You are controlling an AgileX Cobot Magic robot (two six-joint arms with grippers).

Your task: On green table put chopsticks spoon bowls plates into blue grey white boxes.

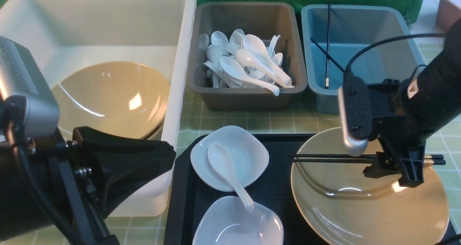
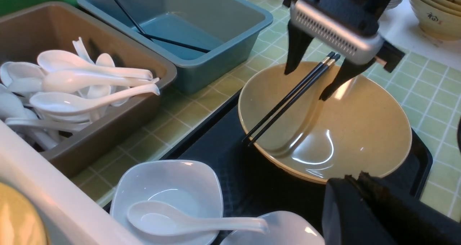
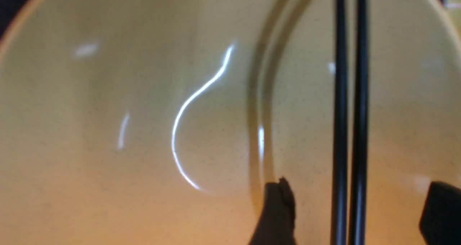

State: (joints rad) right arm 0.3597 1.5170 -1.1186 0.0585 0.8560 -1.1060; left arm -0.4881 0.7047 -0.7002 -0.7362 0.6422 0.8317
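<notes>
Over the right-hand bowl (image 1: 360, 216), the right jaws stand apart astride the chopsticks (image 1: 324, 160) laid across its rim and should close squarely on both sticks together, while the left jaws rest shut.

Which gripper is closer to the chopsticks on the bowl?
Right: the right gripper straddles the chopsticks on the bowl, jaws open. The left gripper is shut, off by the white box, across the tray.

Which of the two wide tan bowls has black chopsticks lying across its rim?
The tan bowl on the black textured tray, below the right claw; the other bowl, inside the large white plastic box, carries none.
</notes>
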